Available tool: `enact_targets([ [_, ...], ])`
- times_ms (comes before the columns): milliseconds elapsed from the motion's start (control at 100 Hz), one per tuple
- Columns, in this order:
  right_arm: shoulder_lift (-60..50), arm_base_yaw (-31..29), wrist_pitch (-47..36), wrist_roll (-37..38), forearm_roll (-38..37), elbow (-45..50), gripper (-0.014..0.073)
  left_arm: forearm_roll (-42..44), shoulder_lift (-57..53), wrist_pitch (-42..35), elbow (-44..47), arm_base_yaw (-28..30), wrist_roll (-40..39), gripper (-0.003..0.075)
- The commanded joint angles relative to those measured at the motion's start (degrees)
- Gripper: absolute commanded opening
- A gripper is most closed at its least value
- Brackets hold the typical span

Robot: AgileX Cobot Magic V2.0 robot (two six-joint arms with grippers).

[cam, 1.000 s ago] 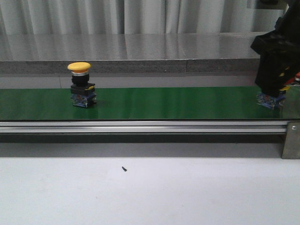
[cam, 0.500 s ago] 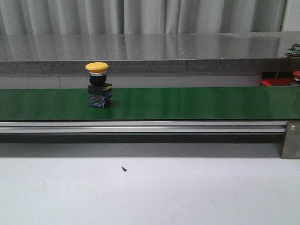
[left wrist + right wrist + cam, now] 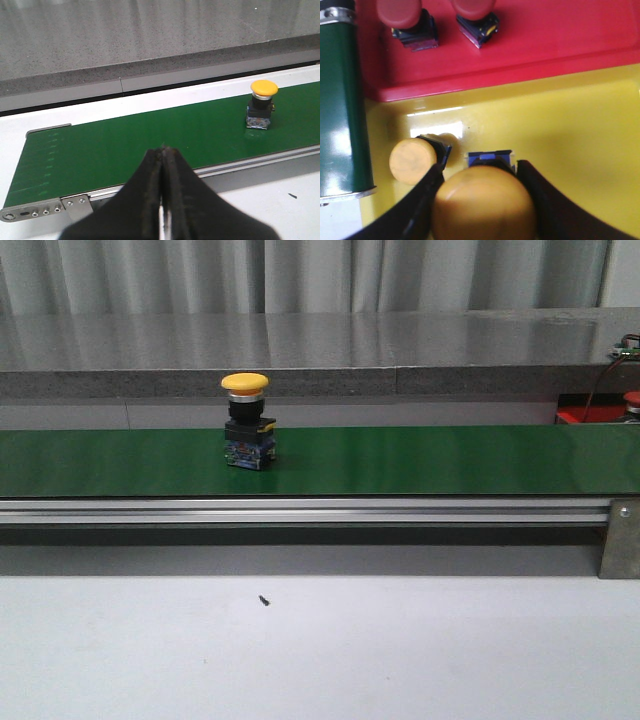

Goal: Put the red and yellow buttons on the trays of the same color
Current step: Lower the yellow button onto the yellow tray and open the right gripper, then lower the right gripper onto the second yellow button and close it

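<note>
Over the yellow tray (image 3: 580,130), I hold a yellow button (image 3: 482,202) in the right end effector (image 3: 482,200), release pending; left end effector (image 3: 162,165) closed, empty.

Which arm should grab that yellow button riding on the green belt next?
Probably the left. Its hand is shut and empty, facing the belt with the yellow button ahead. The right hand is over the yellow tray, gripping another yellow-capped button.
</note>
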Motion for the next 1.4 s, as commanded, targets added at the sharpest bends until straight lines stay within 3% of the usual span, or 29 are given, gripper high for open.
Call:
enact_targets([
  [0, 1.19, -0.39, -2.2, -0.24, 0.73, -1.67, 0.0192, -0.33, 0.34, -4.12, -1.53, -0.39, 0.04, -0.002],
  [400, 9.79, -0.39, -5.43, -0.24, 1.4, -1.61, 0.0203, -0.33, 0.34, -4.12, -1.53, -0.39, 0.04, -0.002],
  [660, 10.82, -0.39, -7.73, -0.24, 1.71, -1.61, 0.0293, -0.33, 0.34, -4.12, -1.53, -0.39, 0.04, -0.002],
  [910, 11.58, -0.39, -7.86, -0.24, 2.24, -1.61, 0.0446, -0.33, 0.34, -4.12, -1.53, -0.39, 0.04, -0.002],
  [1390, 3.69, 1.46, -7.57, 1.16, 4.77, -1.66, 0.0449, -0.33, 0.34, -4.12, -1.53, -0.39, 0.04, -0.002],
])
